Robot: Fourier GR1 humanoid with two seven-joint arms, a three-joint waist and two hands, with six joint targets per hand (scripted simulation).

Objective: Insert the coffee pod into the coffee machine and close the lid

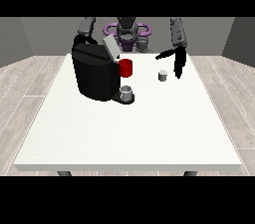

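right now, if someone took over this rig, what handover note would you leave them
Hand at the view's right: fingers straight, pointing down, holding nothing, just right of the small grey coffee pod.
Hand at the view's left: hidden behind the black coffee machine.
Pod stands on the white table, apart from the machine. Machine's grey lid is up. A grey cup sits on its base, the red pod holder above.
Done: nothing. Left: grasp pod, insert, close lid.

robot (127,33): grey segmented arms, black hand (179,63) w/ fingers, dark grey torso, purple ring at waist.
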